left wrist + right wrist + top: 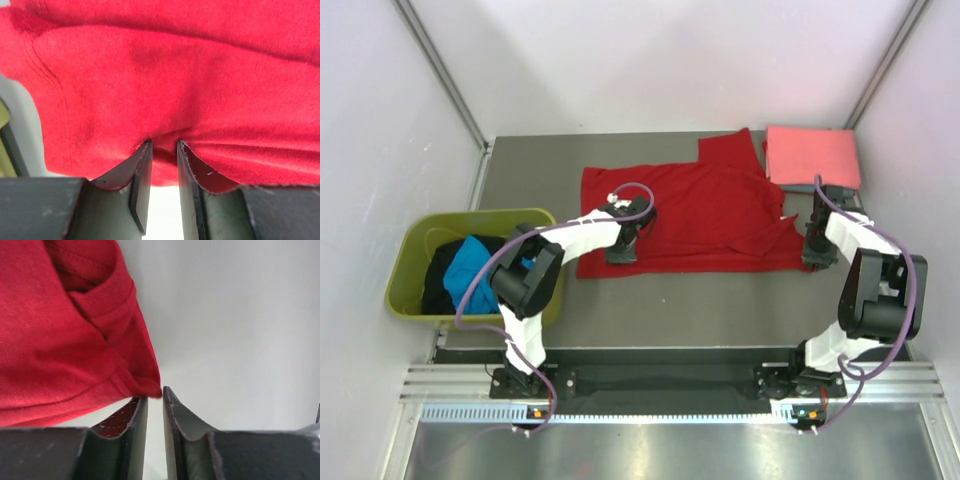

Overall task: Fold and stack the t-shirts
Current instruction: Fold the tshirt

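The red t-shirt (710,215) lies flat mid-table, its long axis running left to right. One sleeve points toward the far edge, beside the folded salmon-pink t-shirt (812,155). My left gripper (165,145) is part open at its near hem. My right gripper (155,392) sits nearly closed at the shirt's right corner, and I cannot tell if it grips. Bare table (700,300) runs along the near hem.

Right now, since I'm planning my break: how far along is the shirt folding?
Done: one pink shirt lies folded at the far right. In hand: the red shirt lies spread out; the left gripper is part open at its near edge, the right gripper sits at its near right corner, grip unclear. Left: folding and stacking it, plus the shirts in the tub.
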Controlling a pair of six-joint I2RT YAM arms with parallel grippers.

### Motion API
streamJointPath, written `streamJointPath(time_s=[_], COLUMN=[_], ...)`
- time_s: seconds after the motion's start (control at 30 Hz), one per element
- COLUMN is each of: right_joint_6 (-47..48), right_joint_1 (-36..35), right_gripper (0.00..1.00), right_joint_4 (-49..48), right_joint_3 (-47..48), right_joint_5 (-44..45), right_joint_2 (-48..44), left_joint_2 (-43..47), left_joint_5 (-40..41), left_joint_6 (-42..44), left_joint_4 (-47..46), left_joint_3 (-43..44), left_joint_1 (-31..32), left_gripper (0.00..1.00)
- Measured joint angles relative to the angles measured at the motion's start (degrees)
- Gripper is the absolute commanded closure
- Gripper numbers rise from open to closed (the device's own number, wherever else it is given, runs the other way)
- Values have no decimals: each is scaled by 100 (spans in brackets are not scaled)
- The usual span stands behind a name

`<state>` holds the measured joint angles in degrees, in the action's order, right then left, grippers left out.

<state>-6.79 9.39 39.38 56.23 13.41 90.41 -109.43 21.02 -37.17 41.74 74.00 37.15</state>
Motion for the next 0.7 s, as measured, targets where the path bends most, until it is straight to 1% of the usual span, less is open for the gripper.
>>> streamJointPath(time_s=[0.03, 0.1, 0.23, 0.37, 0.43, 0.53, 0.6, 0.7], right_joint_6=[-22, -81, -247, -544, -741, -1106, -1320, -1558], right_joint_1=[-13, -22, -22, -22, -22, -22, -22, -22], right_gripper=[79, 74, 71, 68, 68, 70, 72, 72], right_joint_4=[74, 184, 656, 824, 774, 616, 337, 33], right_joint_3=[11, 22, 321, 809, 885, 787, 568, 227], right_joint_5=[9, 61, 350, 455, 352, -83, -424, -577], right_joint_2=[-13, -72, -267, -396, -463, -568, -643, -658], left_joint_2=[39, 103, 214, 236, 236, 236, 232, 140], left_joint_5=[28, 50, 13, -15, -13, -48, -103, -214], left_joint_6=[-28, -63, -63, 107, 256, 503, 638, 774], left_joint_4=[28, 160, 640, 1303, 1493, 1526, 1506, 1491], left_joint_3=[-48, -122, -181, 127, 509, 1056, 1224, 1272], left_joint_1=[37, 122, 313, 365, 317, 127, -79, -358], left_gripper=[67, 67, 65, 63, 63, 65, 66, 67])
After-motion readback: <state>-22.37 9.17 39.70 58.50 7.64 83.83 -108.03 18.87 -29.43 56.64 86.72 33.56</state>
